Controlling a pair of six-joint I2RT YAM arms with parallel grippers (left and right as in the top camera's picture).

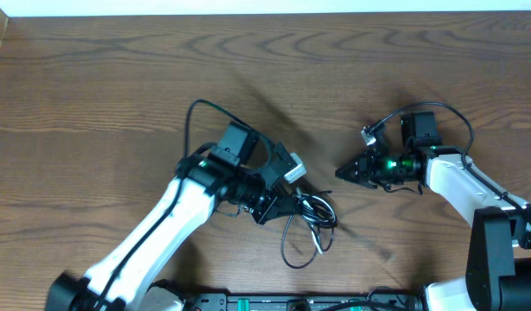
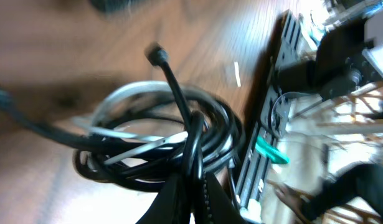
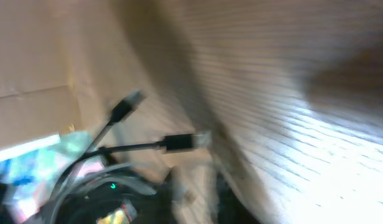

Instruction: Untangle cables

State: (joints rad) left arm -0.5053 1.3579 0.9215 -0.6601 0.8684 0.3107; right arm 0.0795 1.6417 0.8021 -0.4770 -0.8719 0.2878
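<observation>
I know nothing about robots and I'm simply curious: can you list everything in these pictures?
cables: one tangle, black cords plus one pale grey-white cord, front middle of the table
table: one, brown wood grain, under everything
left arm: one, white and black, reaching to the tangle
right arm: one, white and black, right side
left gripper: one, black, shut on the cables
right gripper: one, black, beside the tangle; open or shut unclear

Dark wood-grain table [image 1: 110, 78] fills the view, and a pale white strip [image 1: 265, 6] runs along its far edge.
</observation>
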